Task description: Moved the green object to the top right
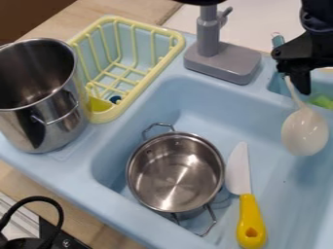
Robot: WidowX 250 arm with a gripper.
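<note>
Claw (292,78) at upper right of frame, hanging down over the far right part of the sink (214,109). Not holding the white spoon (304,131); handle slants up behind the claw, bowl hangs below, in front of the basin wall. Small teal, see-through piece (278,40) just above the claw; cannot tell whether it belongs to the spoon.

Green object (322,101): light green, near the right edge of frame, upper half, in the recess beside the main basin. Partly cut off by the frame edge; lies to the right of the spoon handle, apart from the claw's fingers.

Main basin, lower centre: small steel pot (175,172), upright, open top, two wire handles. To its right, a knife (238,170), white blade pointing toward the top of frame, yellow handle toward the bottom.

Upper left: tall steel pot (42,121), upright, beside a pale yellow dish rack (172,41). In the rack's near end, a yellow piece (98,104) and a small dark blue one (116,99).

Top centre: grey faucet (224,63) on the sink's back ledge. Wooden counter (130,7) behind. Lower left corner: black cable (42,199), looped.
</note>
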